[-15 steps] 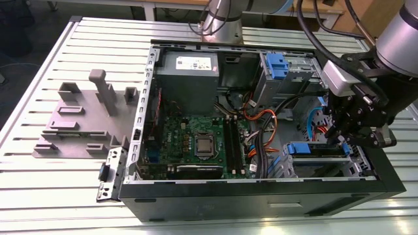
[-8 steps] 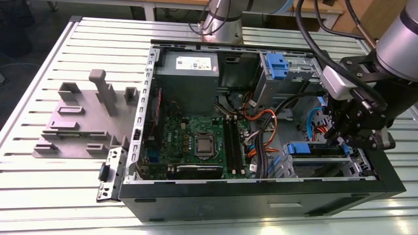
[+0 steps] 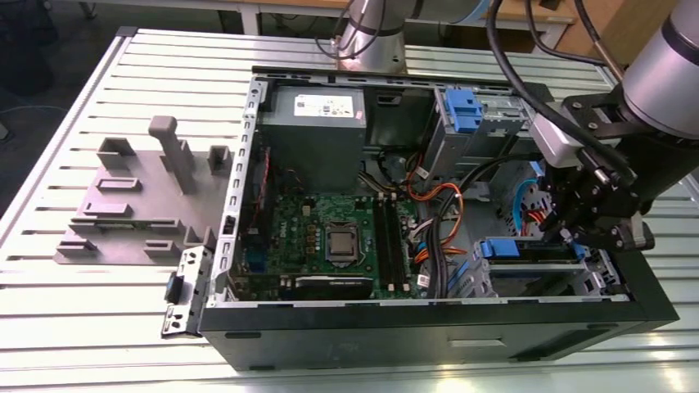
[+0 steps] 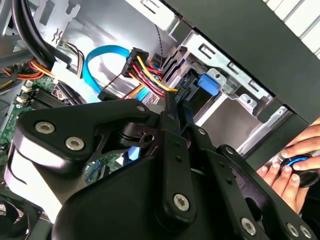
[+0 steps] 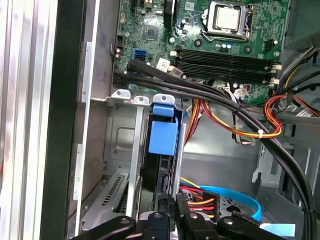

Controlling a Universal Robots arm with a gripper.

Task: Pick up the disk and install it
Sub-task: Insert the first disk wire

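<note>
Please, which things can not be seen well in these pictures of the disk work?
- The disk: in the first wrist view it stands in the metal cage; its label is hidden by the cage walls.
- The gripper: in the exterior view the dark body hides what it touches.
- A person's hand: cut off by the second wrist view's edge.
- The cables: their ends are hidden behind the gripper.

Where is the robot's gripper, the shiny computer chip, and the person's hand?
gripper (image 3: 584, 233), exterior view, between its black fingertips above the drive cage.
computer chip (image 5: 228, 17), first wrist view, middle of its silver top.
hand (image 4: 295, 167), second wrist view, on the fingers.
</note>
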